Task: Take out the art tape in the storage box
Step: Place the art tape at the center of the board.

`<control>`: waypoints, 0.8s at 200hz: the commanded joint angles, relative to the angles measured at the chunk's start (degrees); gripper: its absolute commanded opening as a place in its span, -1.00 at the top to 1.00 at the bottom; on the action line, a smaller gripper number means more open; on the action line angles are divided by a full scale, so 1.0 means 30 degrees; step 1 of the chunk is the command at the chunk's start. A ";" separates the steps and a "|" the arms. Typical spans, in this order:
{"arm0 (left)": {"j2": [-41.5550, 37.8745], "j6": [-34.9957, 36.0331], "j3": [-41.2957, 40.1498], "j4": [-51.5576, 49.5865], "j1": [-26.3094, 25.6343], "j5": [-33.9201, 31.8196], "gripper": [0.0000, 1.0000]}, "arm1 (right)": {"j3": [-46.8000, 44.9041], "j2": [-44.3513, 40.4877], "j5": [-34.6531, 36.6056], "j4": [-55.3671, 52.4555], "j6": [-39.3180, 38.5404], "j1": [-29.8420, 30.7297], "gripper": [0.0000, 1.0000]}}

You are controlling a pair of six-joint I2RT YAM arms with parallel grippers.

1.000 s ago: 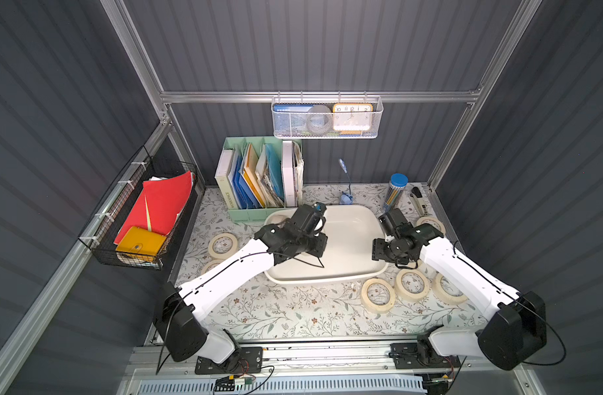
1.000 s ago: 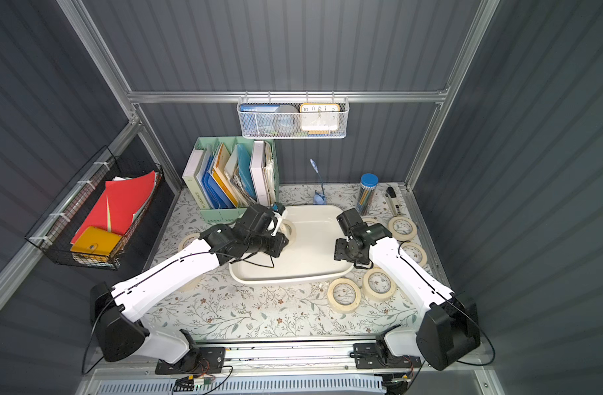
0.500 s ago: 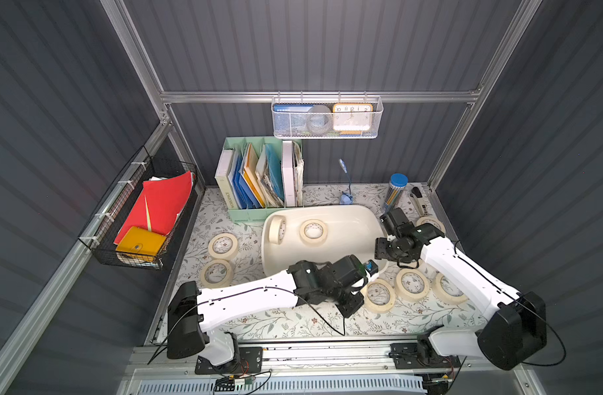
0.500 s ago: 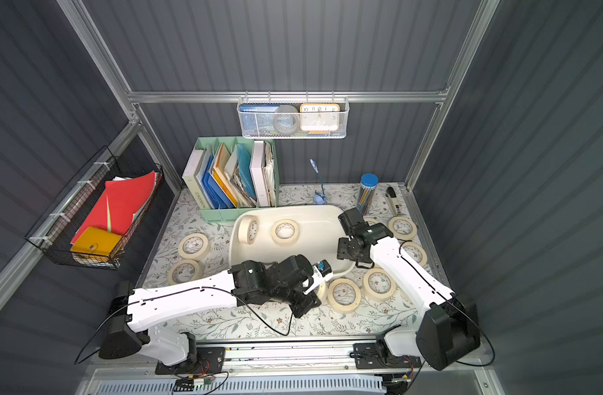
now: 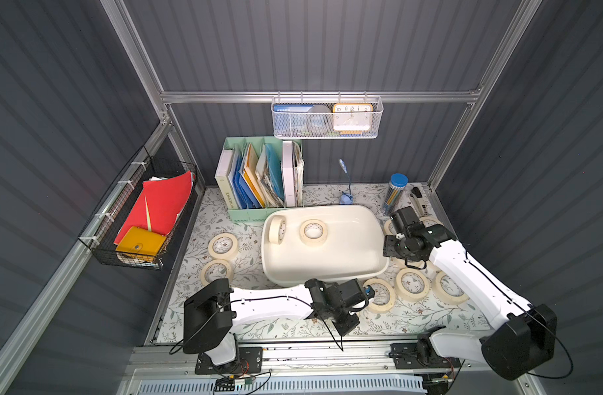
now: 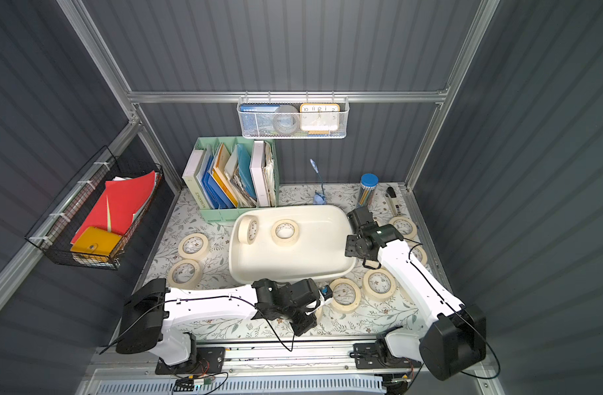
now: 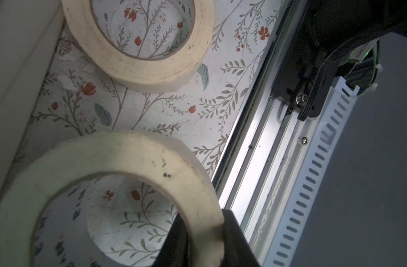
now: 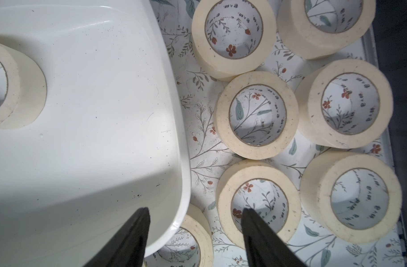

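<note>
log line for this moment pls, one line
left gripper: shut on art tape roll, outside storage box | right gripper: open over box rim | in box: roll on edge, flat roll

we note left gripper [image 7: 203, 242] pinching wall of art tape roll [image 7: 128, 157]; second roll [image 7: 156, 71] flat on floral mat [image 7: 151, 111], beside storage box [image 7: 13, 69]; metal rail [image 7: 255, 148] alongside.

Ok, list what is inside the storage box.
Two rolls of art tape: an on-edge roll at its left end and a flat roll beside it. The rest of the storage box floor looks bare; only the bit under the right gripper at the rim is covered.
</note>
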 commanded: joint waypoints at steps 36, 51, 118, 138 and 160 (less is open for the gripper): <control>0.0634 0.0096 -0.1199 0.1684 0.0227 -0.2525 1.00 | -0.0172 -0.0261 0.0240 -0.0493 -0.0231 -0.0184 -0.38; 0.1002 0.0006 -0.1736 0.2510 0.0410 -0.2679 1.00 | -0.0249 -0.0167 -0.0119 -0.0264 -0.0265 -0.0185 -0.37; 0.2315 -0.0160 -0.1919 0.4431 0.0590 -0.2703 0.64 | -0.0030 0.0441 -0.1096 -0.0273 -0.0197 -0.0184 -0.36; 0.2282 -0.0172 -0.1887 0.4360 0.0602 -0.3183 0.44 | -0.0059 0.0357 -0.1453 -0.0397 -0.0214 -0.0199 -0.36; 0.2076 -0.0075 -0.1655 0.4073 0.0580 -0.3907 0.25 | -0.0063 0.0221 -0.1507 -0.0448 -0.0293 -0.0184 -0.36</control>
